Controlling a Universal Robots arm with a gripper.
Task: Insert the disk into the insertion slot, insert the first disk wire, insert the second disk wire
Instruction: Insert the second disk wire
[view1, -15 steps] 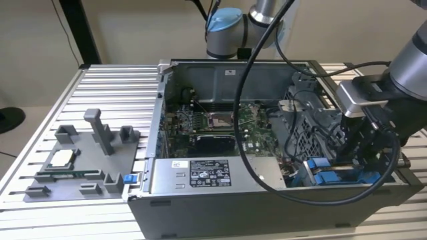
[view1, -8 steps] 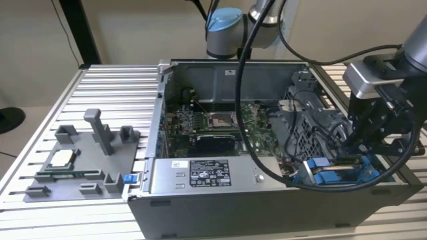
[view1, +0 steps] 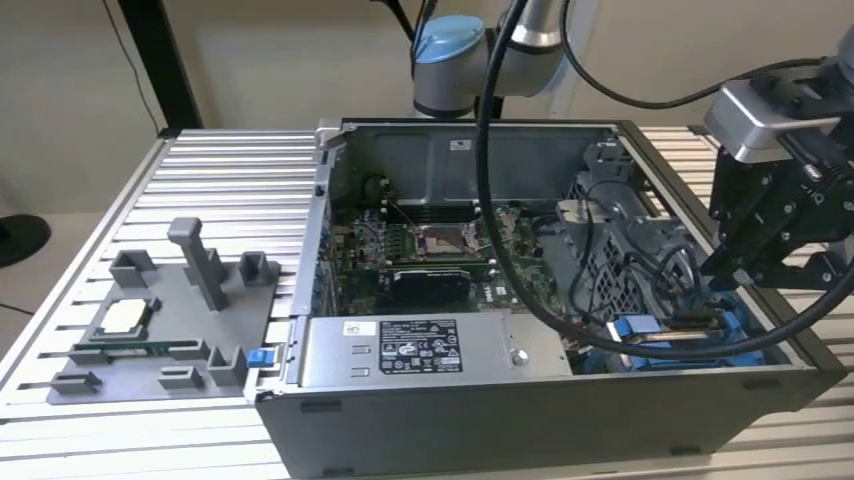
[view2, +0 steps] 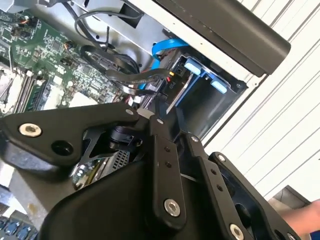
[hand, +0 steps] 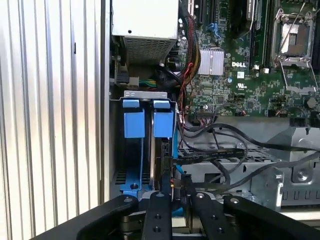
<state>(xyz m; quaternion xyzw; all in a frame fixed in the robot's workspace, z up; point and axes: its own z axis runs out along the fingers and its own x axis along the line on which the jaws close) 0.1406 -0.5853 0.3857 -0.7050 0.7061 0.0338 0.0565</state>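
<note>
Disk edge-on, blue-framed, in slot

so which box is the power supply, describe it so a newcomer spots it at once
Start at the open computer case on the ribbed metal table. Along its near wall, at the exterior view's left, lies the power supply, a long grey metal box. Its black printed label sets it apart from the green motherboard behind it.

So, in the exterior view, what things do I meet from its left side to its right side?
Grey holder tray → blue latch → power-supply box → blue disk frame → gripper.
</note>
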